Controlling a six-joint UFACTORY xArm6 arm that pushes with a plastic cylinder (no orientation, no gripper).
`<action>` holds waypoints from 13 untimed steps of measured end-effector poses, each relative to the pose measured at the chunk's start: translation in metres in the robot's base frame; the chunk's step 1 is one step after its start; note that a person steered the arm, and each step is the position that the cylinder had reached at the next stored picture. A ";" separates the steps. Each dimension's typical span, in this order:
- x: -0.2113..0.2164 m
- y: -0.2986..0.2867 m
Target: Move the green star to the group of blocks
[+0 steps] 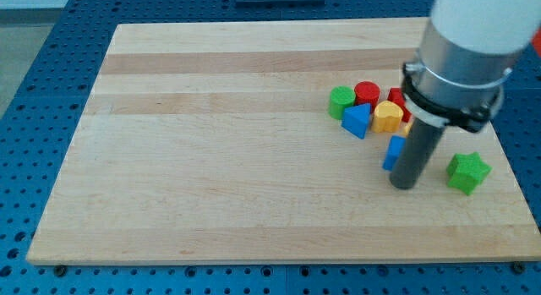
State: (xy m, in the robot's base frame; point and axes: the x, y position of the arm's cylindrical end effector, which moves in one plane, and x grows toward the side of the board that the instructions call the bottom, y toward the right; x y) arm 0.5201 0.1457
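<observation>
My tip [404, 185], the blunt lower end of a straight dark rod with no jaws to open or close, rests on the pale wooden board [211, 160] near its bottom-right area. The green star-shaped block [467, 172] lies just to the tip's right, apart from it. A blue block [393, 152] sits touching the rod's left side. Farther up, the group clusters together: a blue triangular block [357, 121], a yellow block [388, 116], a green round block [341, 101], and a red cylinder [367, 93].

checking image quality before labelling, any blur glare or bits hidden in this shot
Camera view: lighting even and soft, shadows faint, no glare on the wooden board; the arm's pale upper body looks blurred and covers part of the block group; green star and my tip read sharp enough.
</observation>
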 end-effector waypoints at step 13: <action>-0.060 0.059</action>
State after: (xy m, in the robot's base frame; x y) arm 0.4602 0.2044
